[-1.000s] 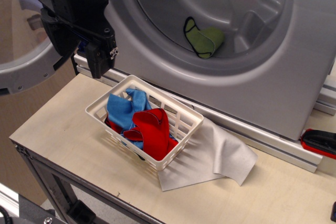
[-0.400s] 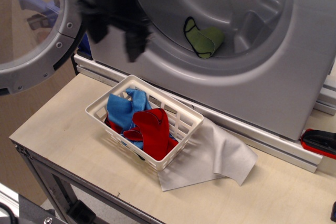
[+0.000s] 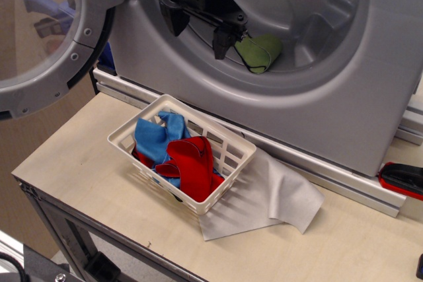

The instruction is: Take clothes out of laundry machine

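Observation:
The olive-green cloth [image 3: 261, 51] with a dark stitched edge lies inside the drum of the silver-grey laundry machine [image 3: 370, 97], low on the drum wall. My black gripper [image 3: 198, 34] hangs in front of the drum opening, just left of the cloth. Its two fingers are spread apart and hold nothing; the right finger [image 3: 221, 43] partly covers the cloth's left edge. The round windowed door [image 3: 46, 37] stands swung open at the left.
A white slatted basket [image 3: 234, 163] holding blue and red cloths sits on the wooden table [image 3: 73, 170] below the drum. A pale grey sheet [image 3: 277, 196] lies under and right of it. A red and black object [image 3: 403, 179] is at the right edge.
My gripper has moved right from above the basket's left side, past the door, to the drum opening beside the green cloth. The cloth and basket have not moved.

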You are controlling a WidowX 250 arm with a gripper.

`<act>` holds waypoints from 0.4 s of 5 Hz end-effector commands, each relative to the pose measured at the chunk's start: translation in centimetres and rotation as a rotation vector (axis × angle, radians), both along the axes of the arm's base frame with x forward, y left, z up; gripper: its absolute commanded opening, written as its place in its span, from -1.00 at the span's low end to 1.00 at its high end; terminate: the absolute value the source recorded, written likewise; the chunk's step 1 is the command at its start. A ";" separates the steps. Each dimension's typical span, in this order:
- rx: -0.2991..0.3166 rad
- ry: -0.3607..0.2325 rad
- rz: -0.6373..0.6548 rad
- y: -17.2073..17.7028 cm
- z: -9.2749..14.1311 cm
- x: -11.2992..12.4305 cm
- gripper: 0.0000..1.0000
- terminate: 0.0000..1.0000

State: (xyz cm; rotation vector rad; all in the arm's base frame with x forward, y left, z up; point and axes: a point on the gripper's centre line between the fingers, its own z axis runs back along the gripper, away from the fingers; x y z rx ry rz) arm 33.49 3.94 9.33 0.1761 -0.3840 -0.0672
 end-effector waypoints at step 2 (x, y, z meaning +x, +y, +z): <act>-0.044 -0.236 -0.029 -1.0 0.0 5.3 1.00 -1.00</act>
